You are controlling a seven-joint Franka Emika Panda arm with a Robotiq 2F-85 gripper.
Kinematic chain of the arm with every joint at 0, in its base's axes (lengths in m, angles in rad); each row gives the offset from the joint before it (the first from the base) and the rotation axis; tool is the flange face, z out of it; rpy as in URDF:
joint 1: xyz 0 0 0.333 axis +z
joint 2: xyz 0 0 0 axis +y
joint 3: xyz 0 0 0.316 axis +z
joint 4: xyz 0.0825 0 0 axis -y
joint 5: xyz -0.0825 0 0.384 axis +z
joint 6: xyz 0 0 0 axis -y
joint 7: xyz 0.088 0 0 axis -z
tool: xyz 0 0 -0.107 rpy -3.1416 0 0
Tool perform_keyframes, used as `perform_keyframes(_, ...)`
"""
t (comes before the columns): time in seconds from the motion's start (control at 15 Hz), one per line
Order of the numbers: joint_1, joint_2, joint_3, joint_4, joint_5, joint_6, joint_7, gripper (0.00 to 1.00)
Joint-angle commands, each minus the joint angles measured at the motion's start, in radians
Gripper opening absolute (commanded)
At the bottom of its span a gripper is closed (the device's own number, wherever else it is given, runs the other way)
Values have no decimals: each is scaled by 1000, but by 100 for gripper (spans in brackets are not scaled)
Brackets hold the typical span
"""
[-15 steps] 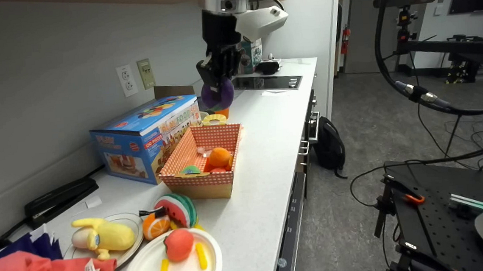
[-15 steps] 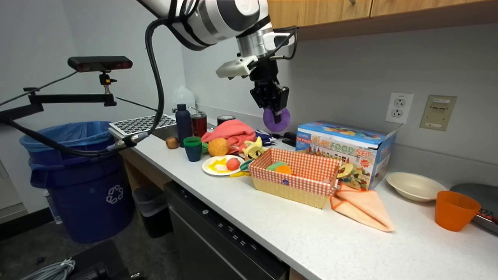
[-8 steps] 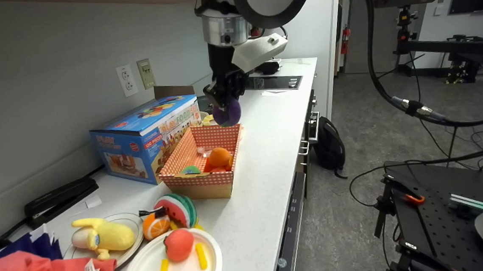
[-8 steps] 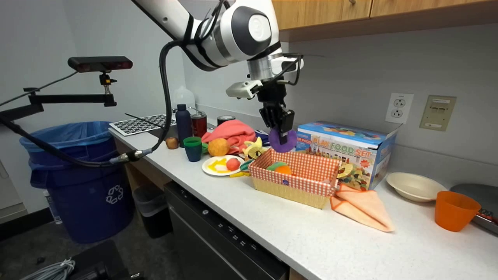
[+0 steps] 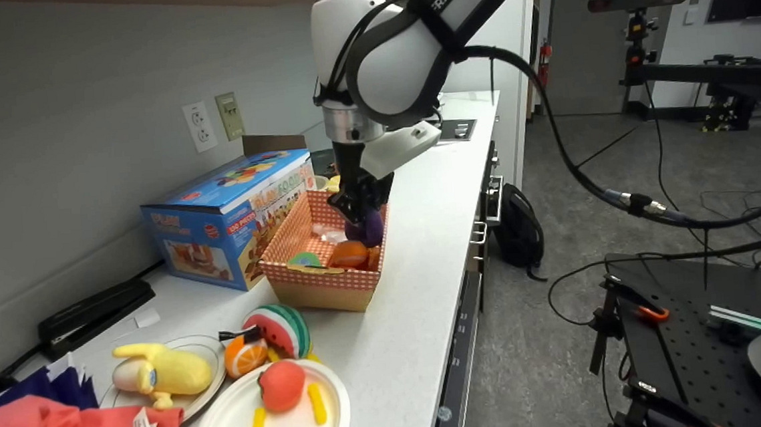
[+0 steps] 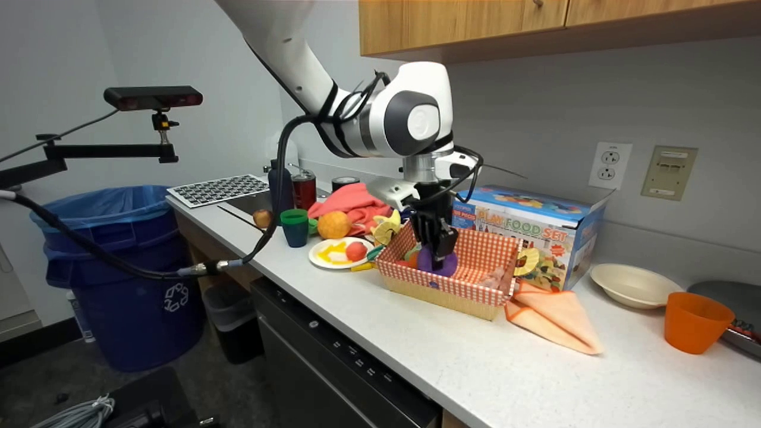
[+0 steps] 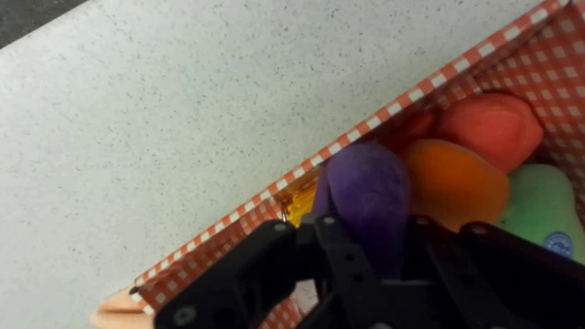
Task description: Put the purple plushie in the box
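The purple plushie is between my gripper's fingers, inside the box; it shows in both exterior views (image 5: 371, 230) (image 6: 450, 265) and in the wrist view (image 7: 368, 180). The box, with red-and-white checked sides, stands on the counter (image 5: 323, 296) (image 6: 446, 297); its rim crosses the wrist view (image 7: 336, 147). My gripper (image 7: 374, 224) points down into the box and is shut on the plushie, whose soft side bulges round one finger. The plushie sits close to the box's long side wall, against an orange toy (image 7: 457, 183). Its underside is hidden, so I cannot tell whether it touches the floor.
The box also holds a red toy (image 7: 491, 130) and a green toy (image 7: 544, 201). A blue printed carton (image 5: 219, 211) stands beside the box. A watermelon toy (image 5: 281, 331), a white plate (image 5: 337, 404) and a peach cloth (image 6: 553, 315) lie near it.
My gripper has moved down with the plushie from above the box to inside it. The box has shifted and tilted slightly in an exterior view. The gripper has stayed shut on the plushie.
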Motion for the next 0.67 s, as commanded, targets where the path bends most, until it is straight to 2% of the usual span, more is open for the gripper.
perform_keyframes(0.0, -7, 101, -11, 79, 48, -5, -54, 6)
perform_keyframes(0.27, -3, 118, -15, 126, 57, -12, -65, 6)
perform_keyframes(0.33, -3, 117, -14, 130, 59, -16, -67, 44)
perform_keyframes(0.47, 0, 109, -12, 129, 59, -17, -71, 55)
perform_keyframes(0.6, 7, 90, -13, 118, 46, -14, -71, 71)
